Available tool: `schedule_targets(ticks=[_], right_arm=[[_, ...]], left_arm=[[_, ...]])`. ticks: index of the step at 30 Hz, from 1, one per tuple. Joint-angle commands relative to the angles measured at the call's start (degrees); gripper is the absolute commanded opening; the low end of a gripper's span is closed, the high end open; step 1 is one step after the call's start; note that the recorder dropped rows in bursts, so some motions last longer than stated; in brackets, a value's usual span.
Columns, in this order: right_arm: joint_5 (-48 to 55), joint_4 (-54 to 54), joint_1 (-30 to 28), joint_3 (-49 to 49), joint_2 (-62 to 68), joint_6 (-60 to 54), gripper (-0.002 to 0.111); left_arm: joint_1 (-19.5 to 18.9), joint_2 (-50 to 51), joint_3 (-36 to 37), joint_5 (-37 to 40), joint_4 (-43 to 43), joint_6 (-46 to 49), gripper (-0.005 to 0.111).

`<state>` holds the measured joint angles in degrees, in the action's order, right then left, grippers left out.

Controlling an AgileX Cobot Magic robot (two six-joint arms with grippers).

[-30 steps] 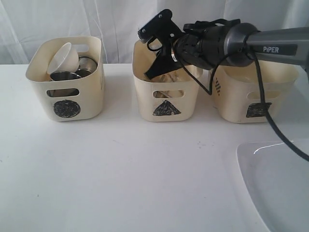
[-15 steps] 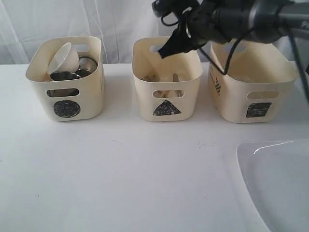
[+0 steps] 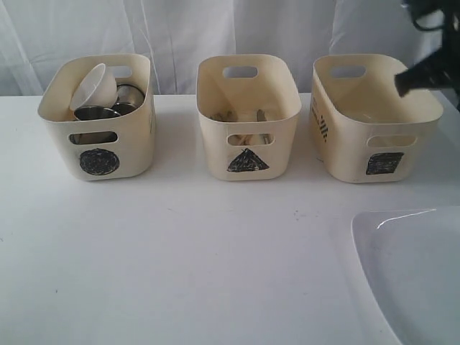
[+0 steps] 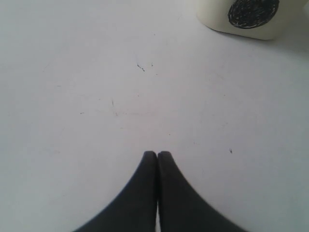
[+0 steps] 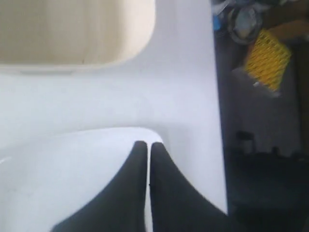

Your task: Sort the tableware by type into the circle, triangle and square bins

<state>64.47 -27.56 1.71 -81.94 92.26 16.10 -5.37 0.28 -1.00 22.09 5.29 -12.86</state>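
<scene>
The circle bin on the left holds a small white bowl, a steel bowl and a steel cup. In the triangle bin in the middle lie cutlery and chopsticks, seen only in part. The square bin stands on the right. The large white plate lies at the front right. My right gripper is shut and empty, high above the plate's corner; it shows as a dark shape over the square bin's right rim. My left gripper is shut over bare table, near the circle bin.
A white curtain hangs behind the bins. The table's right edge drops to a dark floor with a yellow object and other clutter. White tabletop stretches in front of the bins.
My right arm has swung up and to the right, from over the triangle bin to the square bin's right side. Its fingers were spread one second ago and are together now.
</scene>
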Motion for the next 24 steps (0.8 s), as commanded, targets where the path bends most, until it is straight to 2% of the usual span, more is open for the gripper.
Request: schedule_targets(ticks=[1, 4, 7, 9, 11, 12, 14, 15, 16, 19, 20, 22, 24], right_arm=[[-10.4, 15.1, -13.8, 9.1, -6.1, -9.1, 0.000], [-20.5, 30.9, -24.7, 15.1, -10.4, -20.8, 0.000], [-27.4, 58.0, -33.5, 21.4, -12.3, -41.8, 0.000], [-28.1, 77.3, -36.5, 25.2, -12.3, -55.0, 0.000], [-25.7, 94.9, -37.7, 28.6, -12.2, -69.3, 0.000], [-20.1, 106.8, -37.7, 30.8, -12.2, -81.2, 0.000], [-8.8, 117.4, -37.7, 32.7, -12.2, -90.4, 0.000], [-6.9, 119.5, -37.7, 33.4, -12.6, -91.5, 0.000], [-9.7, 121.2, -37.7, 35.0, -14.1, -90.8, 0.000], [-26.7, 119.5, -37.7, 43.6, -22.8, -86.1, 0.000], [-28.5, 118.3, -37.7, 46.5, -26.0, -84.3, 0.000], [-27.6, 115.3, -37.7, 52.4, -33.4, -80.5, 0.000], [-26.0, 106.9, -37.7, 56.3, -38.9, -73.5, 0.000]], left_arm=[[-0.2, -0.3, 0.5, 2.9, 0.4, -0.3, 0.000], [-0.2, -0.3, 0.5, 2.9, 0.4, -0.3, 0.000], [-0.2, -0.3, 0.5, 2.9, 0.4, -0.3, 0.000], [-0.2, -0.3, 0.5, 2.9, 0.4, -0.3, 0.000], [-0.2, -0.3, 0.5, 2.9, 0.4, -0.3, 0.000], [-0.2, -0.3, 0.5, 2.9, 0.4, -0.3, 0.000], [-0.2, -0.3, 0.5, 2.9, 0.4, -0.3, 0.000], [-0.2, -0.3, 0.5, 2.9, 0.4, -0.3, 0.000], [-0.2, -0.3, 0.5, 2.9, 0.4, -0.3, 0.000], [-0.2, -0.3, 0.5, 2.9, 0.4, -0.3, 0.000], [-0.2, -0.3, 0.5, 2.9, 0.4, -0.3, 0.000], [-0.2, -0.3, 0.5, 2.9, 0.4, -0.3, 0.000], [-0.2, -0.3, 0.5, 2.9, 0.4, -0.3, 0.000]])
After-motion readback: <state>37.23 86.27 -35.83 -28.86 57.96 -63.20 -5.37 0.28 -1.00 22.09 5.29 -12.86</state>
